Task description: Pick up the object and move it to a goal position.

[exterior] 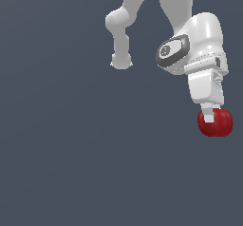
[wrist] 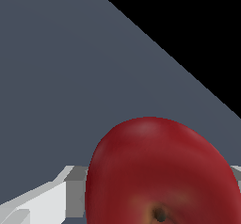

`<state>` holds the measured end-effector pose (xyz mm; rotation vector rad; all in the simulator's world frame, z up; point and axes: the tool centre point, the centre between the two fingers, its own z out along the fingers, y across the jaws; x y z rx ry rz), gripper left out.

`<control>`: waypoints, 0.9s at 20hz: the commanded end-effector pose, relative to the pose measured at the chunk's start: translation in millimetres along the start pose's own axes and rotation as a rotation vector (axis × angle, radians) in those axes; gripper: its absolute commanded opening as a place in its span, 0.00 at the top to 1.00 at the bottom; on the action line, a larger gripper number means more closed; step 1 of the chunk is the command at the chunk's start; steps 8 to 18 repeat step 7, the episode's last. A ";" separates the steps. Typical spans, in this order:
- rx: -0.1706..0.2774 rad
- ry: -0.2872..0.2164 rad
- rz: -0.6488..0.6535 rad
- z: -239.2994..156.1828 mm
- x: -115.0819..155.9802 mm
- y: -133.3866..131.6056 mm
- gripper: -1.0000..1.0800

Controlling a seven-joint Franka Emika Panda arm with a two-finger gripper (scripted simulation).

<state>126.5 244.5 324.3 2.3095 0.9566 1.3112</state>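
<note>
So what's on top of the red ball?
The white end effector sits right above the ball, its fingers reaching down on both sides of it. The ball's top is mostly hidden under it in the exterior view.

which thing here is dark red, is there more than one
Only one: the glossy dark-red ball, apple-like, sitting between the white fingers of the gripper. The arm is white and the ground is grey.
</note>
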 end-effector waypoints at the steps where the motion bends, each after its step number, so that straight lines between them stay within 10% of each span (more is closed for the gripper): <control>1: -0.012 0.012 0.001 -2.7 5.9 2.1 1.00; 18: -0.020 0.020 0.000 -4.3 9.9 2.2 1.00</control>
